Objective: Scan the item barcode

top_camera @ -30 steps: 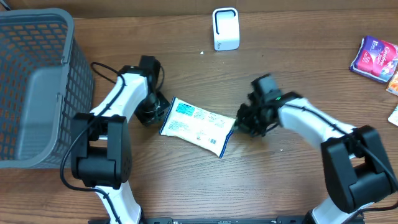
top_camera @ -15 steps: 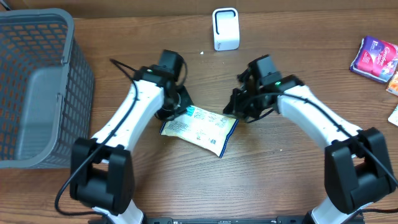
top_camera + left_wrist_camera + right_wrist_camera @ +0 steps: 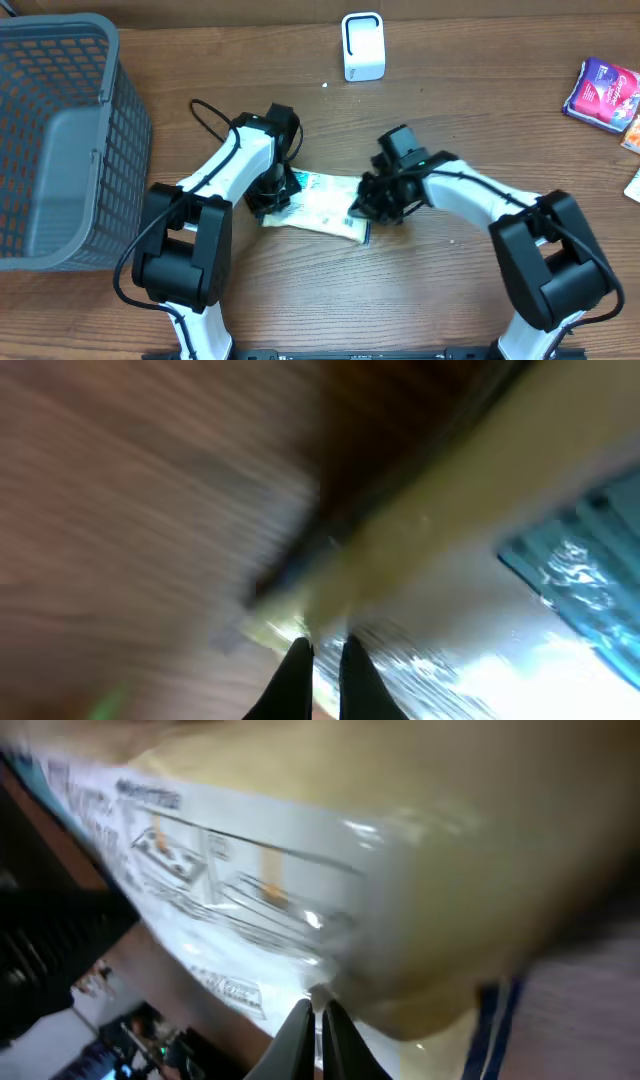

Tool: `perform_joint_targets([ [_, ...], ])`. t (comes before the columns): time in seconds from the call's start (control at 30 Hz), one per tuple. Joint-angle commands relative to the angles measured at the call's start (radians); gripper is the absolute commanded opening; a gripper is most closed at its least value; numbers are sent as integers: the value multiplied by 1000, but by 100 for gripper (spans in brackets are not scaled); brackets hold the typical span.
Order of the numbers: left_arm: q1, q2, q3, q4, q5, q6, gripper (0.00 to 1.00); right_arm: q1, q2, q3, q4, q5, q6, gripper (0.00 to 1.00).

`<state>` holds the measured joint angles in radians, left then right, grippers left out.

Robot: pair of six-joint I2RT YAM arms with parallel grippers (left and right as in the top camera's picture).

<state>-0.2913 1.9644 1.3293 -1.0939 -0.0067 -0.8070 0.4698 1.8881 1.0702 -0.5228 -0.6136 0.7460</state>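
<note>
At opposite ends of the packet (image 3: 318, 204), left fingers (image 3: 294, 676) and right fingers (image 3: 297, 1030) press against it, closed.

Your left arm (image 3: 215, 178) and right arm (image 3: 470, 195) wore white shells on the long links, with black, blocky joints between them. A thin black cable (image 3: 200, 106) looped off the left one. The left fingers (image 3: 293, 678) and right fingers (image 3: 297, 1034) were slim, black and tapered to points.

Shop checkout setup: mesh basket (image 3: 62, 62), barcode scanner (image 3: 363, 46).
</note>
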Motion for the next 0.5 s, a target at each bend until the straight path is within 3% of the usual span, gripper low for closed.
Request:
perform_joint_targets([
  [0.0, 39, 16, -5, -36, -90, -39, 4, -140, 6, 27, -59, 29, -135, 10],
  [0.17, 44, -11, -1, -39, -83, -50, 4, -239, 6, 151, -188, 40, -336, 16],
  [0.33, 43, -106, 27, -48, -38, -50, 4, -256, 6, 297, -310, 58, -441, 30],
  [0.4, 43, -164, 37, -42, -24, -50, 4, -256, 6, 322, -322, 58, -440, 41],
  [0.47, 45, -217, 39, -29, -28, -45, 4, -256, 6, 324, -323, 58, -440, 70],
])
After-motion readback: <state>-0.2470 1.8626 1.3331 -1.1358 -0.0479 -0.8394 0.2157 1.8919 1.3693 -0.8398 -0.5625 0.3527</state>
